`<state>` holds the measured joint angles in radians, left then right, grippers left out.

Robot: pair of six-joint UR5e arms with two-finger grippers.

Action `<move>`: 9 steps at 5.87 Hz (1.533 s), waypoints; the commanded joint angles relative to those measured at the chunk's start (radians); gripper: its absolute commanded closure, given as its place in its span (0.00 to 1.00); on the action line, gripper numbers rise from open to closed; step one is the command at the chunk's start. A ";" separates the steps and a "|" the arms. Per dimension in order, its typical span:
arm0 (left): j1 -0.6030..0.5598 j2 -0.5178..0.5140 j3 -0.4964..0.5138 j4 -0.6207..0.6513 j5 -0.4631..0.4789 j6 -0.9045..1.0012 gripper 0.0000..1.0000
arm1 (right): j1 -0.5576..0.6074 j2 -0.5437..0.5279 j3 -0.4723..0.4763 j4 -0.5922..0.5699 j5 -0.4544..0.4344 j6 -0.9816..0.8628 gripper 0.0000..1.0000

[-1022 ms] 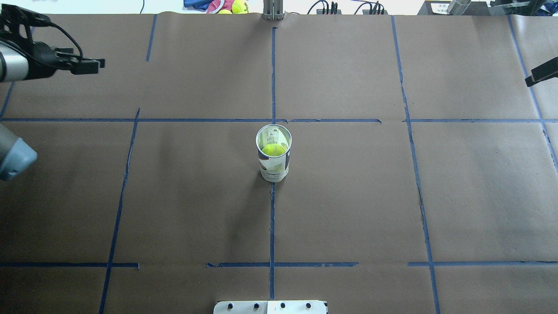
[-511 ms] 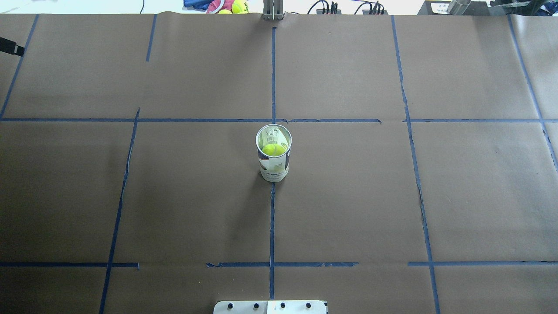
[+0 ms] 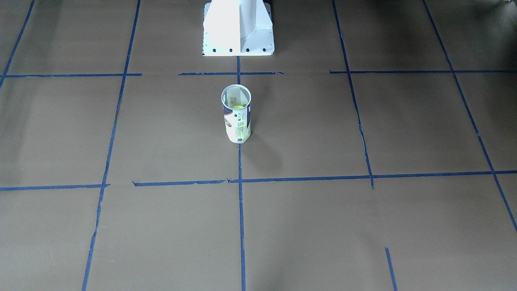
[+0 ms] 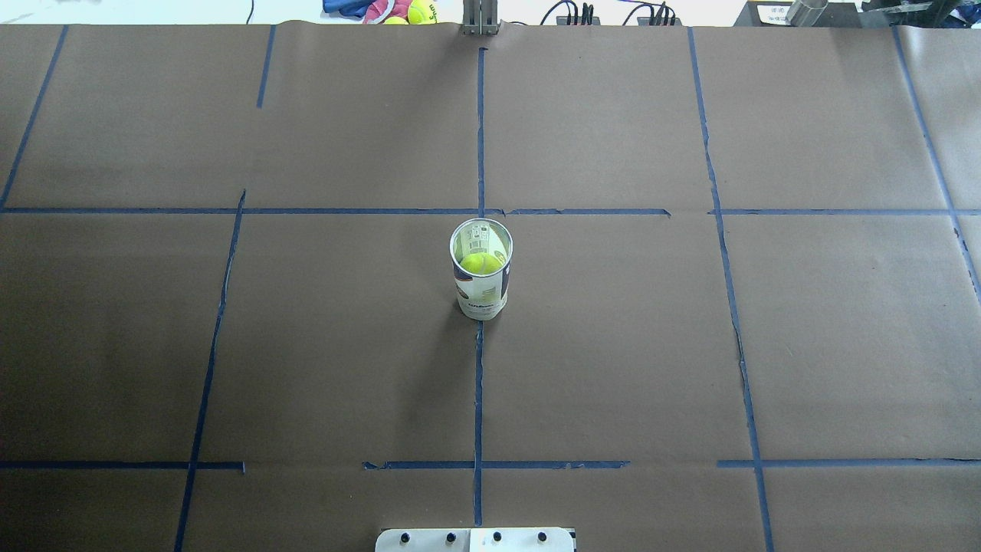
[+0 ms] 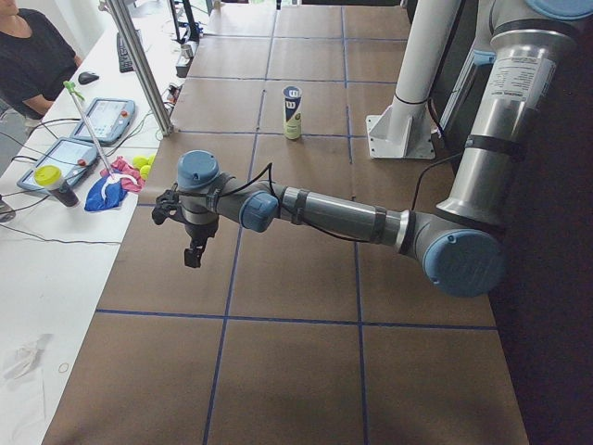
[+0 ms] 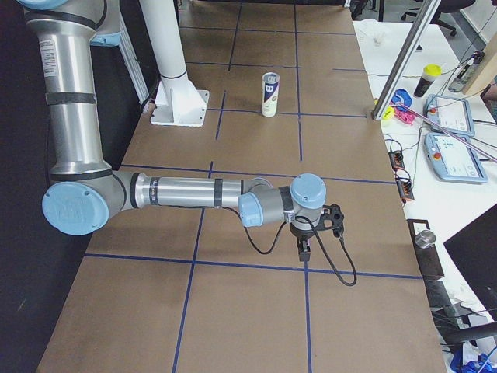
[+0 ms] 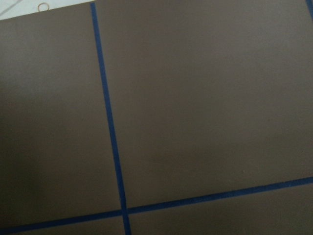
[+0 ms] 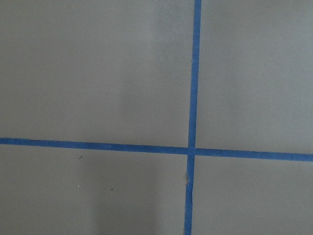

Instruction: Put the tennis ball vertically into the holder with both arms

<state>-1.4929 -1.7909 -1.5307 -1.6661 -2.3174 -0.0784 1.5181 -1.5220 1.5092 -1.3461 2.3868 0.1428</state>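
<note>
The holder (image 4: 480, 268) stands upright at the table's middle, open end up; it also shows in the front view (image 3: 236, 119) and both side views (image 5: 293, 111) (image 6: 270, 94). The tennis ball (image 4: 480, 264) sits inside it, and a sliver of it shows in the front view (image 3: 239, 107). The left gripper (image 5: 193, 250) hangs over the table's left end, far from the holder. The right gripper (image 6: 304, 247) hangs over the right end, also far away. Both show only in side views, so I cannot tell whether they are open or shut. The wrist views show brown paper and blue tape, and the left one also a strip of white surface with a small ring past the paper's edge.
The white pedestal base (image 3: 238, 28) stands behind the holder on the robot's side. Spare tennis balls (image 4: 420, 11) lie past the far edge. A side table with tablets (image 5: 111, 116) and a seated person (image 5: 32, 56) are beyond it.
Both grippers have pulled outward and left the overhead view, the left one off the left edge and the right one off the right edge. The holder and ball have not moved.
</note>
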 commanded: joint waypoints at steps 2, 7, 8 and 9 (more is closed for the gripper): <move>-0.053 0.080 0.002 0.257 -0.059 0.130 0.00 | 0.031 -0.009 0.003 -0.123 0.003 -0.197 0.01; -0.058 0.283 -0.163 0.252 -0.059 0.132 0.00 | 0.028 -0.127 0.094 -0.122 -0.012 -0.204 0.00; -0.058 0.286 -0.175 0.276 -0.057 0.131 0.00 | 0.028 -0.125 0.095 -0.120 -0.055 -0.230 0.00; -0.063 0.288 -0.178 0.279 -0.057 0.131 0.00 | 0.028 -0.115 0.100 -0.122 -0.045 -0.227 0.00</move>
<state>-1.5526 -1.5056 -1.7027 -1.3945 -2.3746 0.0524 1.5466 -1.6431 1.6047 -1.4676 2.3465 -0.0800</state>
